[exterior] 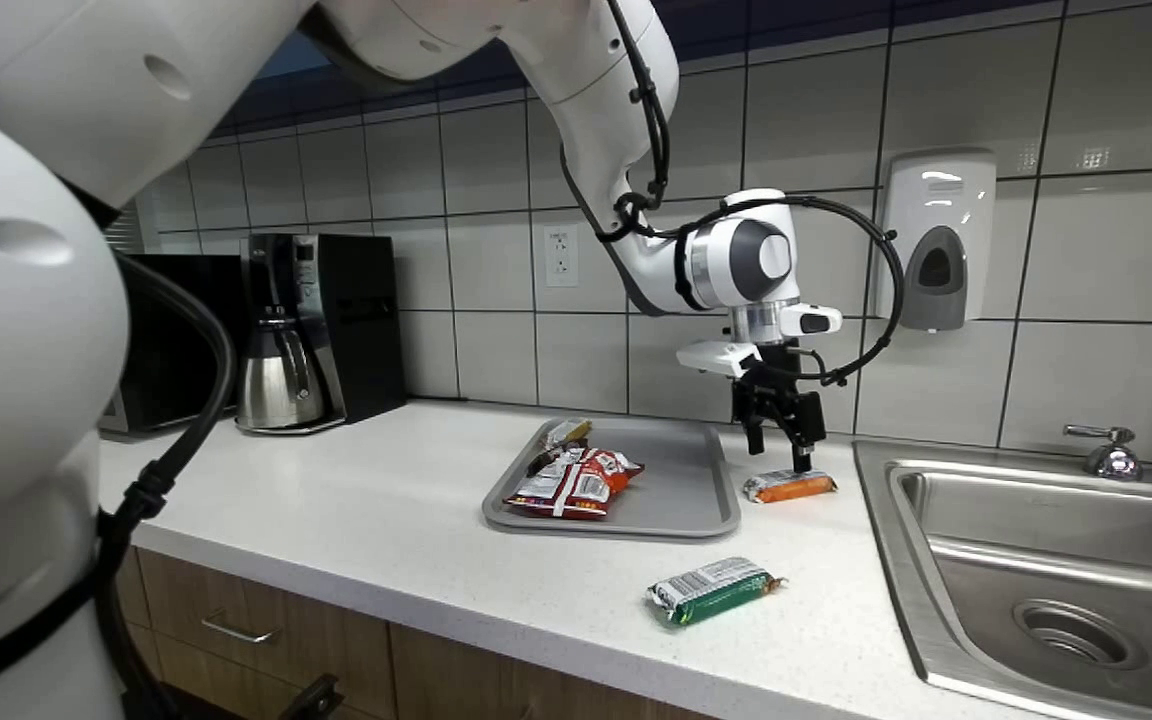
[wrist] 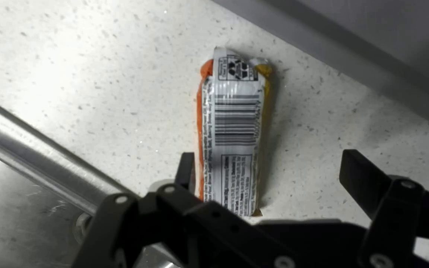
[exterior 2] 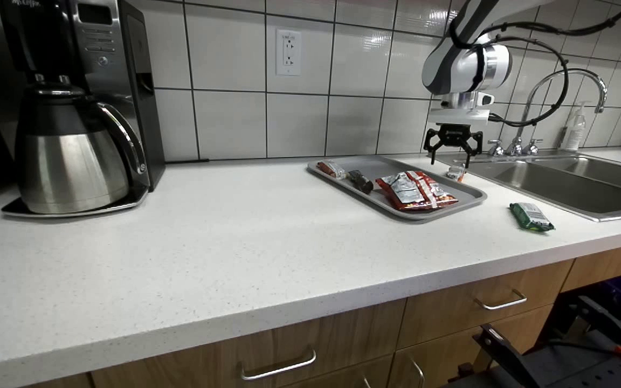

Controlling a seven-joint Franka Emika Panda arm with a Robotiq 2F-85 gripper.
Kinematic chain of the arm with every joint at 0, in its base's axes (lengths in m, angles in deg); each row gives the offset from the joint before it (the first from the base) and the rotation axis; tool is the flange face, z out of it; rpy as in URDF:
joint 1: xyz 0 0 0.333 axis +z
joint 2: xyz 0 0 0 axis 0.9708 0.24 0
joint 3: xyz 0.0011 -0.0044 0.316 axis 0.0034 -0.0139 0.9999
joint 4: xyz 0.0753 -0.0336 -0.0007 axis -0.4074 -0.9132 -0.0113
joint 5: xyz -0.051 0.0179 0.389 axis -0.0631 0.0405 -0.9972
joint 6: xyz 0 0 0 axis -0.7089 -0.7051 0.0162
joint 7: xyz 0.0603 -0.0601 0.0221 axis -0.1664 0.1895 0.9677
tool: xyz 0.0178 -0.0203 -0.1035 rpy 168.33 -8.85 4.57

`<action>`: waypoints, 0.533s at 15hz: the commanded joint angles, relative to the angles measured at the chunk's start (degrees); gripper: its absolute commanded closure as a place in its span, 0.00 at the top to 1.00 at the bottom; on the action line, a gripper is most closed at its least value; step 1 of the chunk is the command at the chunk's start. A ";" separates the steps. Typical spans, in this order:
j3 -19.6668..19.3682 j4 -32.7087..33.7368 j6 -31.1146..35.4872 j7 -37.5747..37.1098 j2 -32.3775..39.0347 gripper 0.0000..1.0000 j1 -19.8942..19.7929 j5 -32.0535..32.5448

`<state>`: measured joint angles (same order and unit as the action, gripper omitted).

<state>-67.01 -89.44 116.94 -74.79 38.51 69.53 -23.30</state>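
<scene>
My gripper (wrist: 269, 163) stands open just over the counter, fingers pointing down, holding nothing. Between its spread fingers, much nearer the left one in the wrist view, lies a slim bar in an orange and silver wrapper (wrist: 235, 123), barcode side up. Its lower end is partly hidden by the gripper linkage. In an exterior view the orange-wrapped bar (exterior: 791, 487) rests between tray and sink, with one fingertip at its back edge; whether they touch I cannot tell. A green packet (exterior: 714, 592) lies nearer the counter's front. A red chip bag (exterior 2: 415, 188) sits on the grey tray (exterior: 671, 490).
The tray also carries a small clear-and-red wrapper (exterior 2: 332, 168) and a dark one (exterior 2: 360, 181). A steel sink (exterior: 896, 580) borders the bar's far side, with a tall faucet (exterior 2: 537, 81) behind. A coffee maker (exterior: 361, 320) and wall soap dispenser (exterior: 939, 200) stand farther off.
</scene>
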 commanded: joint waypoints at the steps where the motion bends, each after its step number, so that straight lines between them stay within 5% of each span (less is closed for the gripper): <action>1: -0.21 3.21 -1.10 -1.77 2.26 1.00 -0.67 -0.58; 8: -0.66 3.13 -1.15 -1.36 3.00 1.00 -0.56 -0.15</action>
<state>-67.69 -87.77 116.93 -75.64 40.99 69.34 -23.30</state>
